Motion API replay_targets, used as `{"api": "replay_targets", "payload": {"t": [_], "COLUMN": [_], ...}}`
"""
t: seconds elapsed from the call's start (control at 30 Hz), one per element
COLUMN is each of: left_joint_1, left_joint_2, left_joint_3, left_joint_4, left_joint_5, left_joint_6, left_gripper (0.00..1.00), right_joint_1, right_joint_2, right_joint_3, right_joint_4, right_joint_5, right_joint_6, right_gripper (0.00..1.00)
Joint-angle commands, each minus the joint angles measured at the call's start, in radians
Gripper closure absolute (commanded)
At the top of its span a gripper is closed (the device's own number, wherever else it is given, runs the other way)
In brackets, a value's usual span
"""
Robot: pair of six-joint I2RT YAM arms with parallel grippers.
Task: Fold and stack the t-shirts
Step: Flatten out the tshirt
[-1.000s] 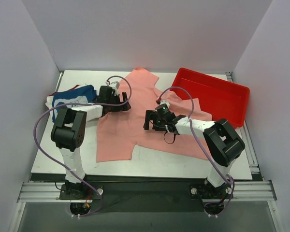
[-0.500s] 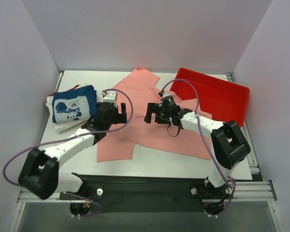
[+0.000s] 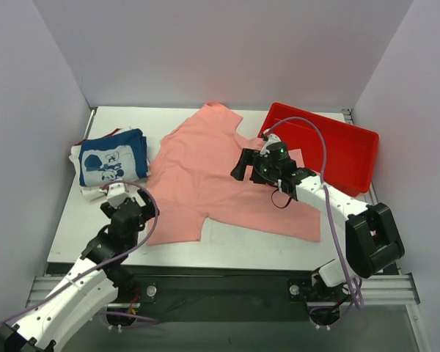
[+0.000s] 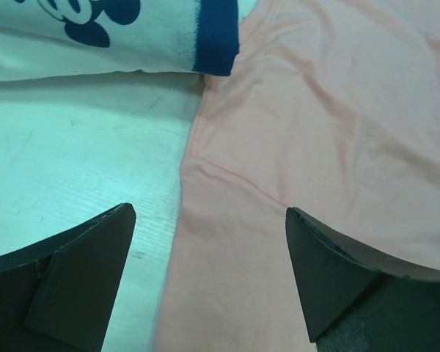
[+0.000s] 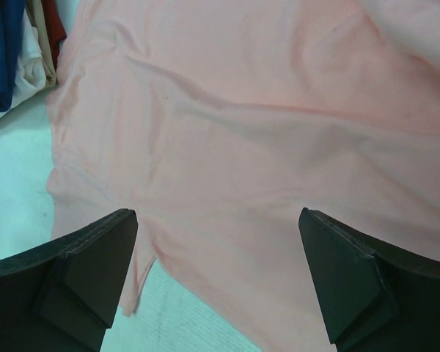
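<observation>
One salmon-pink t-shirt (image 3: 205, 169) lies spread on the surface (image 3: 227, 242); one folded navy t-shirt (image 3: 111, 163) tops a pile (image 3: 89, 192), left; one red tray (image 3: 337, 143), right. My left claw (image 4: 210, 213) and right claw (image 5: 218, 213) gape wide, empty, above the pink one

Both of my arms are white shells with black joint housings: the left arm (image 3: 73, 286) sits in the lower left of the overhead frame, the right arm (image 3: 330, 205) toward the right side, and each carries a thin purple cable (image 3: 323, 158). In both wrist frames my fingers (image 4: 73, 279) are matte black wedges with bevelled inner faces.
</observation>
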Motion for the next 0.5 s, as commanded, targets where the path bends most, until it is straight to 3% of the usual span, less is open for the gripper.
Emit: {"api": "replay_targets", "payload": {"t": [0.0, 0.07, 0.2, 0.3, 0.47], "left_joint_1": [0.002, 0.002, -0.019, -0.025, -0.024], "left_joint_2": [0.092, 0.202, 0.348, 0.391, 0.372], "left_joint_3": [0.112, 0.193, 0.269, 0.263, 0.226], "left_joint_4": [-0.222, -0.374, -0.479, -0.455, -0.312], "left_joint_5": [-0.069, -0.086, -0.063, -0.069, 0.047], "left_joint_6": [-0.102, -0.209, -0.305, -0.338, -0.213], "left_gripper": [0.03, 0.03, 0.03, 0.03, 0.03], "right_joint_1": [-0.007, -0.01, -0.015, -0.019, -0.024], "right_joint_2": [-0.053, -0.073, -0.112, -0.139, -0.184], "right_joint_3": [-0.038, -0.052, -0.083, -0.109, -0.144], "right_joint_4": [0.022, 0.028, 0.036, 0.041, 0.039], "right_joint_5": [-0.036, -0.04, -0.036, -0.028, -0.008], "right_joint_6": [0.027, 0.032, 0.035, 0.032, 0.032], "right_gripper": [0.01, 0.01, 0.01, 0.01, 0.01]}}
